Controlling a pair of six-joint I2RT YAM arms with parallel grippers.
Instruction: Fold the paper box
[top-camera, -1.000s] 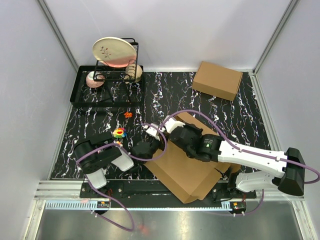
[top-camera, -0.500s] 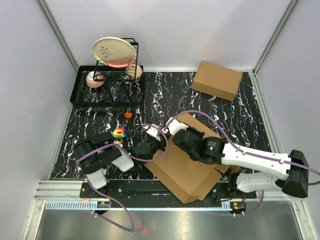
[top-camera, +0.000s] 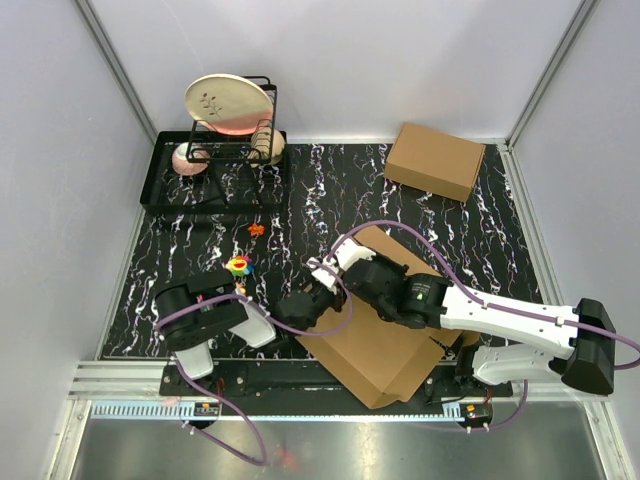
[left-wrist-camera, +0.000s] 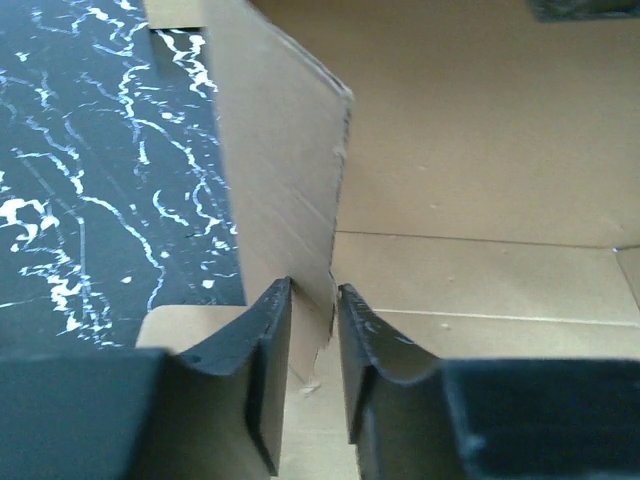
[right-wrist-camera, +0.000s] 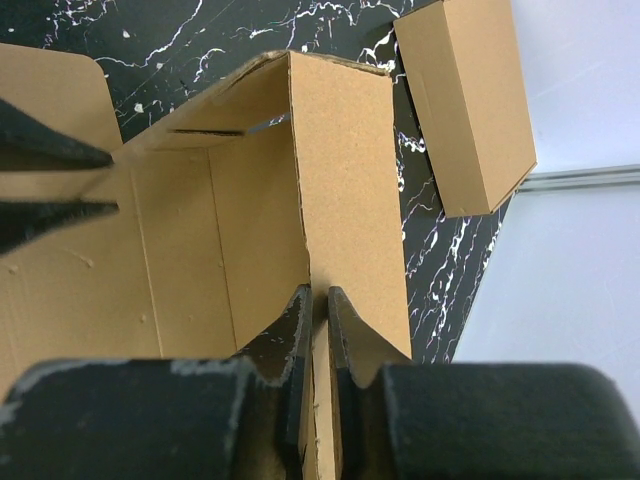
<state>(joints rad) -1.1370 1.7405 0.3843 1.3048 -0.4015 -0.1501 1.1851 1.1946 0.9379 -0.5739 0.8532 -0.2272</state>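
Left gripper (left-wrist-camera: 315, 300) and right gripper (right-wrist-camera: 318, 300) each straddle raised paper box (top-camera: 375, 350) edges.

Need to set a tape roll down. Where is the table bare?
Bare marble: back centre, between the dish rack tray and the made-up box; also between that box and the right arm. Crowded: near middle, both arms on the paper box.

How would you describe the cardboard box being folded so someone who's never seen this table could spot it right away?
Start with the black white-veined table and look to its near edge, right of centre. The paper box lies there, a big brown cardboard sheet with flaps partly raised. Unlike the closed cardboard box at the far right corner, it is open and unfinished.
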